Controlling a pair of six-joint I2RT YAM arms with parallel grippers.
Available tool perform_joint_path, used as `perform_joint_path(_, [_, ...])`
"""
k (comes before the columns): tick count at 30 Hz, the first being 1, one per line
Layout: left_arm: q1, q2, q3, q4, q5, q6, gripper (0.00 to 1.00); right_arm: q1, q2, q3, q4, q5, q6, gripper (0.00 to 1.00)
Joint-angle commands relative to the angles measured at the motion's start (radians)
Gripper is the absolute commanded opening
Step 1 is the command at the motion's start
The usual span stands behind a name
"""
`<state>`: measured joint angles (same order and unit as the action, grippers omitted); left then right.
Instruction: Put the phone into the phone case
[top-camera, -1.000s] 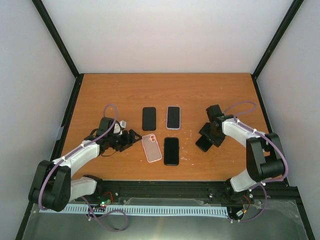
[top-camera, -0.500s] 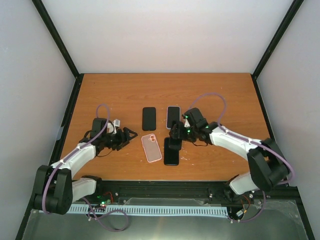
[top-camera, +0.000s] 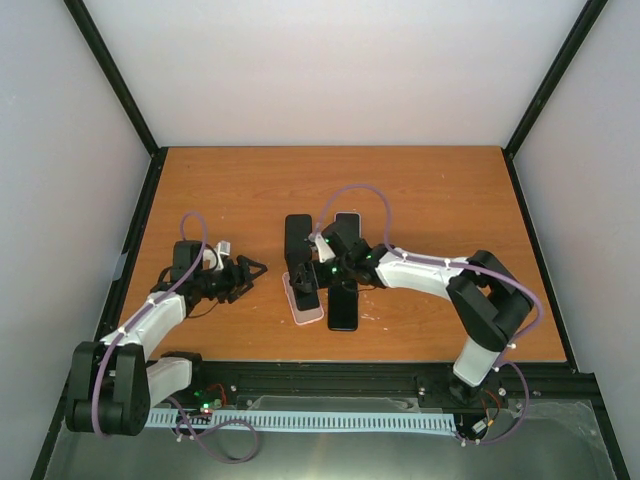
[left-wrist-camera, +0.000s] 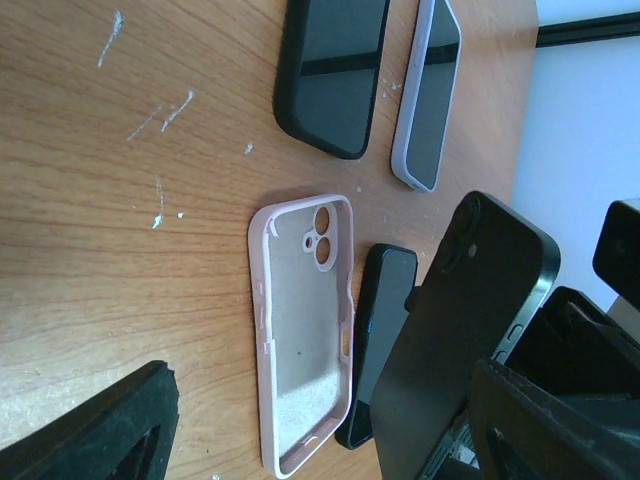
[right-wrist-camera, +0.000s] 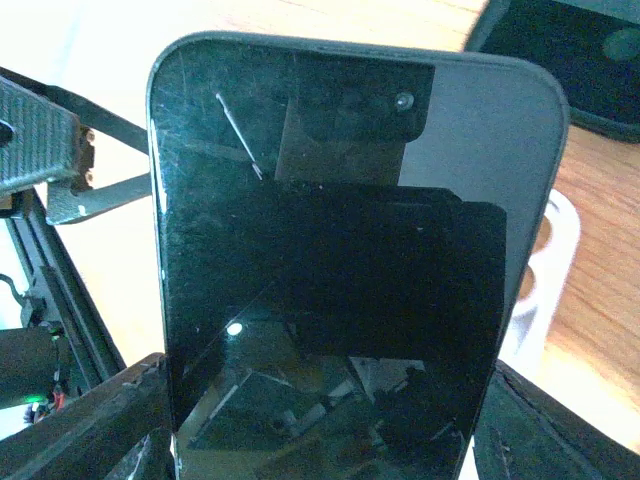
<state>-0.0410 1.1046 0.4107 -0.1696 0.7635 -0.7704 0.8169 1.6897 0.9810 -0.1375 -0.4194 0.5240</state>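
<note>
Currently right pincer (top-camera: 310, 280) clamps the black phone (left-wrist-camera: 480, 310), tilted, apparently just above the pink phone case (left-wrist-camera: 300, 340); left pincer (top-camera: 257, 269) wide, empty. Risk: unpinned case likely skids on table (top-camera: 450, 200), phone catches rim.

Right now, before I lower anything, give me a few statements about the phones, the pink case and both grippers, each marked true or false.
1. The right gripper is holding a phone. True.
2. The pink case already has a phone in it. False: it lies empty, open side up.
3. The left gripper is shut on the pink case. False: it is open, holds nothing, and sits apart from the case on its left.
4. A second black phone lies flat on the table beside the pink case. True.
</note>
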Motion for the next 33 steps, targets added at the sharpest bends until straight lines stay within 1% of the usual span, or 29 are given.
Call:
perform_joint_path(1, [0.01, -0.014, -0.007, 0.035, 0.025, 0.01, 0.79, 0.024, 0.047, 0.067, 0.071, -0.046, -0.045, 0.56])
perform_joint_path(7, [0.009, -0.007, -0.025, 0.046, 0.034, 0.011, 0.79, 0.032, 0.113, 0.109, 0.066, -0.053, -0.065, 0.56])
perform_joint_path(15, [0.009, -0.007, -0.027, 0.044, 0.041, 0.022, 0.77, 0.044, 0.159, 0.075, 0.07, -0.029, -0.076, 0.57])
perform_joint_path(18, [0.009, 0.001, -0.027, 0.06, 0.06, 0.027, 0.74, 0.044, 0.161, 0.066, 0.054, -0.003, -0.07, 0.57])
perform_joint_path(22, [0.009, 0.005, -0.032, 0.073, 0.073, 0.026, 0.68, 0.042, 0.151, 0.046, 0.042, 0.033, -0.042, 0.6])
perform_joint_path(28, [0.006, 0.005, -0.042, 0.102, 0.092, 0.002, 0.65, 0.044, 0.159, 0.015, 0.017, 0.066, 0.072, 0.6])
perform_joint_path(33, [-0.014, 0.006, -0.054, 0.146, 0.104, -0.026, 0.64, 0.045, 0.098, -0.067, 0.074, 0.1, 0.19, 0.6])
